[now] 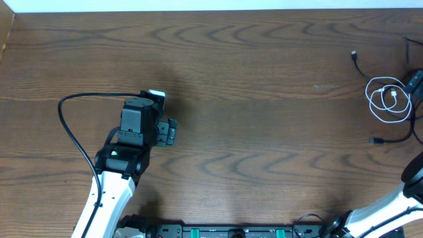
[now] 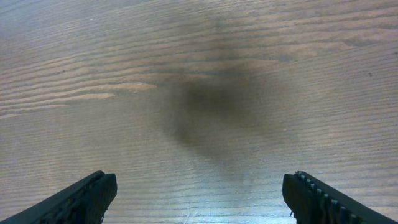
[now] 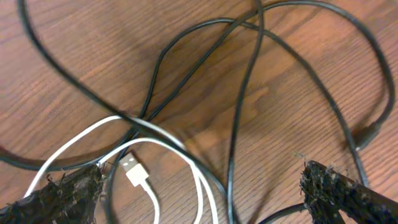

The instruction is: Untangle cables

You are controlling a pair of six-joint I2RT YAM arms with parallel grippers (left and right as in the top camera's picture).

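A tangle of thin cables lies at the table's far right. A white cable (image 1: pixel 385 98) is coiled in loops, and black cables (image 1: pixel 362 68) run round and past it. In the right wrist view the white cable (image 3: pixel 155 144) shows its USB plug (image 3: pixel 132 169), crossed by several black cables (image 3: pixel 245 87). My right gripper (image 3: pixel 202 193) is open just above this tangle, fingers either side of the white and black strands. In the overhead view only part of it shows at the right edge. My left gripper (image 1: pixel 170 131) is open and empty over bare table, also in its wrist view (image 2: pixel 199 199).
The wooden table (image 1: pixel 251 86) ends at a pale strip along the back edge. A thick black arm wire (image 1: pixel 69 129) arcs left of the left arm. The cables lie close to the table's right edge.
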